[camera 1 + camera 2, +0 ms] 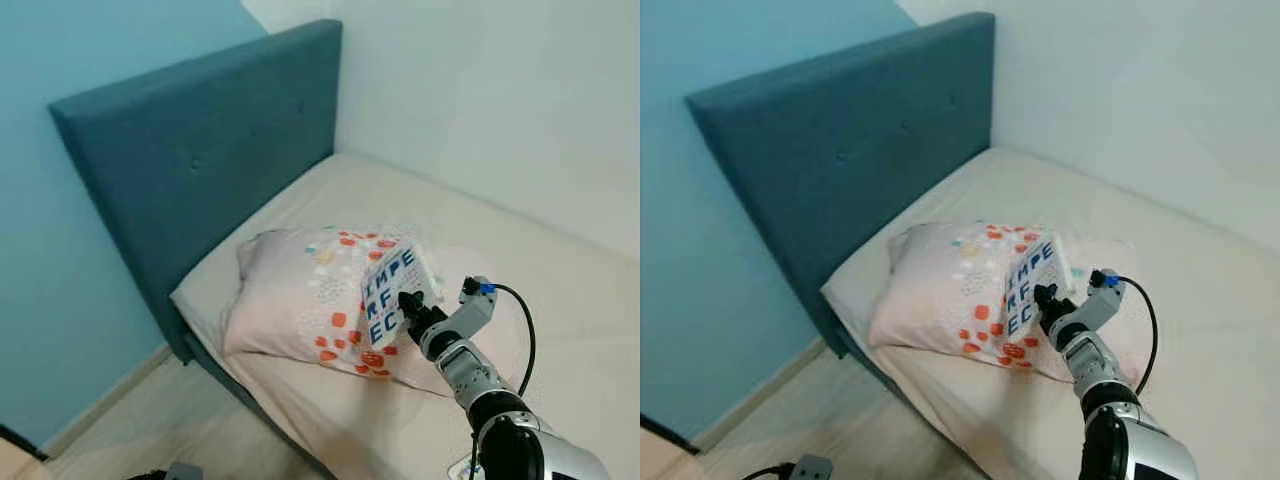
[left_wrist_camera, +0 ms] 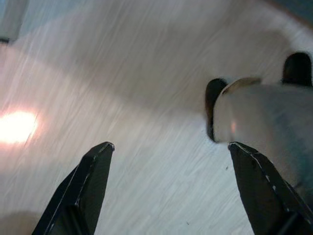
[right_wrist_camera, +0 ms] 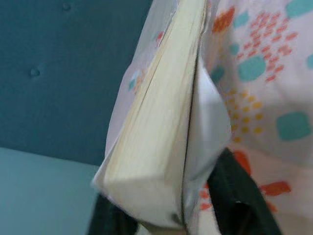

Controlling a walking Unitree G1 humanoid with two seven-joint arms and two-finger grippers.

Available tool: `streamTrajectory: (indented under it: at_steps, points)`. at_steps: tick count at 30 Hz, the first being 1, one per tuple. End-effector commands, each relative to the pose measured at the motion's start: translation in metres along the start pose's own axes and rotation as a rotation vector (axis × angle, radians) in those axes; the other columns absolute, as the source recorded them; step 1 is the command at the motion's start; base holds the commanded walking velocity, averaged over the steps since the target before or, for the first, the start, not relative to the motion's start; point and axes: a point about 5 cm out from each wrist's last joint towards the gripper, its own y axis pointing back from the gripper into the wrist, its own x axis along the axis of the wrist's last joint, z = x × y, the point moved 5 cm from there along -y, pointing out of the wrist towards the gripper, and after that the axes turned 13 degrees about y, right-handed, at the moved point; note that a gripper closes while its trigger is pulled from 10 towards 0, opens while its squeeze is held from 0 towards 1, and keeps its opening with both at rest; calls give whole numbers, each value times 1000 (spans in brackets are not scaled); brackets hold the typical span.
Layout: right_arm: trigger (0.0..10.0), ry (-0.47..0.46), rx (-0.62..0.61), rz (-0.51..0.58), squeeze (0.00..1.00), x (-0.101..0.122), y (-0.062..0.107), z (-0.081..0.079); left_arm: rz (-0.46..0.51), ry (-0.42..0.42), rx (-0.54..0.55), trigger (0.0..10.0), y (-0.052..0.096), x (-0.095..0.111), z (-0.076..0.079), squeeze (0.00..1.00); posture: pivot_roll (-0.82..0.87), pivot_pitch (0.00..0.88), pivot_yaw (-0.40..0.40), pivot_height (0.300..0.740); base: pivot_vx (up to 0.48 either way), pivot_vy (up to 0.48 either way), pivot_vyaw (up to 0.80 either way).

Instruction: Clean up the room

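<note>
A white book [image 1: 392, 290] with big blue letters on its cover stands tilted over the patterned pillow [image 1: 300, 295] on the bed. My right gripper [image 1: 409, 303] is shut on the book's side edge. In the right wrist view the book's cream page block [image 3: 156, 122] fills the space between my two black fingers [image 3: 234, 200], with the pillow's orange and teal print behind. My left gripper [image 2: 171, 191] hangs open over pale wood floor, nothing between its fingers.
The bed has a beige mattress [image 1: 450, 210] and a tall teal headboard [image 1: 200, 170] against a blue wall. A white wall runs behind the bed. Pale wood floor [image 1: 160, 430] lies to the left of the bed. My own wheeled base stands on the floor.
</note>
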Motion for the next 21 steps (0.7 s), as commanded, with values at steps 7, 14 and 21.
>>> streamTrajectory:
  at_steps: [7,14,21]
  points:
    - [10000,63,-352,-74,1000,-16,31,72,-71,-21,4,10000,3,-21,-3,0,109,89,-22,740,0,0,0]
    - [10000,89,-590,-97,1000,-17,65,124,-70,-34,-11,10000,3,-19,0,0,86,76,-17,740,0,0,0]
    - [10000,111,-650,-79,1000,-7,70,133,-62,-37,-18,10000,2,-16,2,0,74,65,-16,740,0,0,0]
